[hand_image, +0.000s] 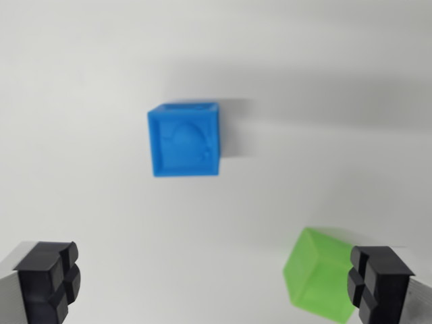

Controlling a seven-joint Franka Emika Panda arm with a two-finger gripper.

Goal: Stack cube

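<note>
Left fingertip point(47, 280): black, blocky pad at about 8 o'clock in the wrist view, rising from the bottom edge; a grey metal part sits against its outer side. Nothing touches it.

Table point(81, 101): plain white surface filling the whole view, with a soft grey shadow band across the upper right, near 1 o'clock.

Blue cube point(184, 140): sits on the table a little above and left of the view's centre, roughly 11 o'clock from the middle. Its top face carries a raised arch-shaped relief. It stands alone, well apart from both fingertips and from the other cube. The picture is slightly blurred, so finer marks on it cannot be read.

Gripper point(214, 280): the jaws are spread wide, one pad at each lower corner of the view, and the space between them holds bare table and the green cube. It grasps nothing.

Green cube point(316, 278): translucent bright green, at about 5 o'clock, tilted in the view and partly cut by the bottom edge. It lies just inside the right fingertip; whether they touch cannot be told.

Right fingertip point(379, 283): black pad at about 4 o'clock, overlapping the green cube's right edge in the view, with a grey part on its outer side.
</note>
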